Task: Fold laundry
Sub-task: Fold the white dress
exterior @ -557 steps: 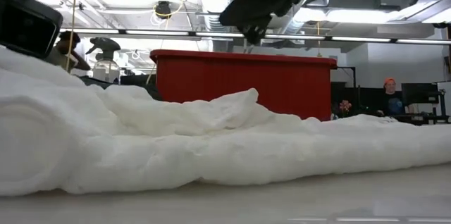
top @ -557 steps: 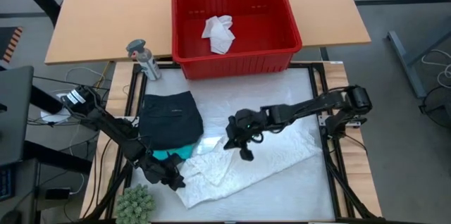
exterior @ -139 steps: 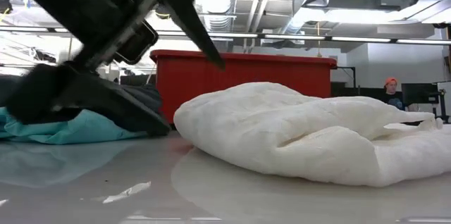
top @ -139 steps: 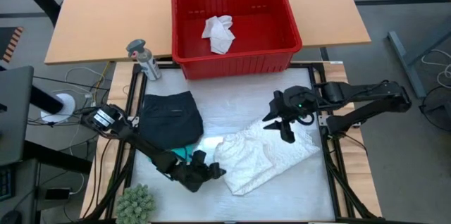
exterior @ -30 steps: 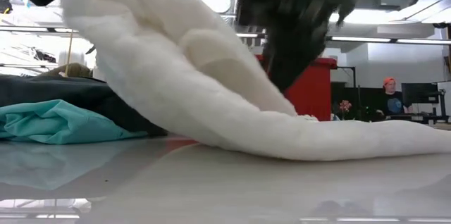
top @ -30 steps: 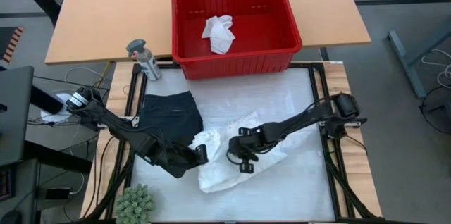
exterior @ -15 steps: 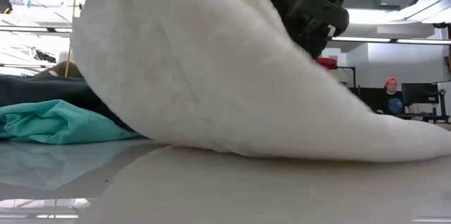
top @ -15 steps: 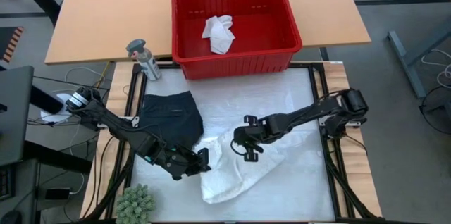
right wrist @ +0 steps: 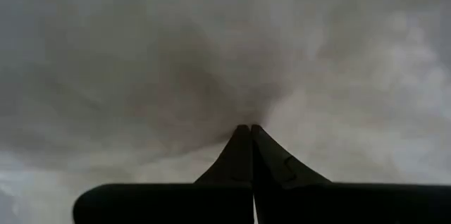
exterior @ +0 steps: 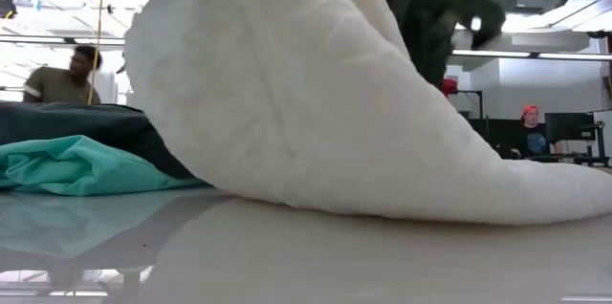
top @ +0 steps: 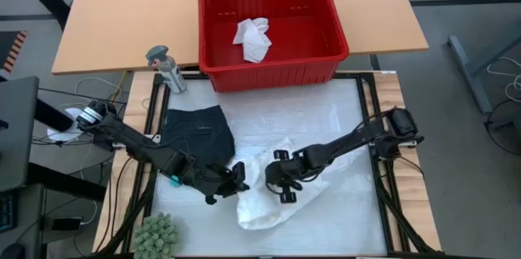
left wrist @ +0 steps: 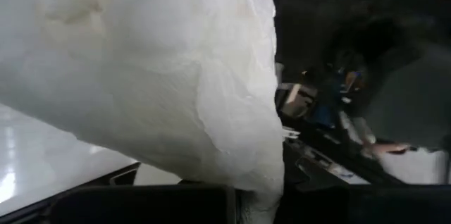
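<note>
Mid-table, the white cloth hangs lifted between both grippers, left gripper pinching its upper edge, right gripper much lower behind it, the loose length trailing toward the table's near edge.

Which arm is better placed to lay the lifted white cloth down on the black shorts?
Left. The left gripper grips the white cloth right beside the black shorts; the right gripper is farther away.

Readable text: none in any view.
Labels or brands: none legible.
Numbers or signs: none, though the blurred room beyond the table may hide some.
</note>
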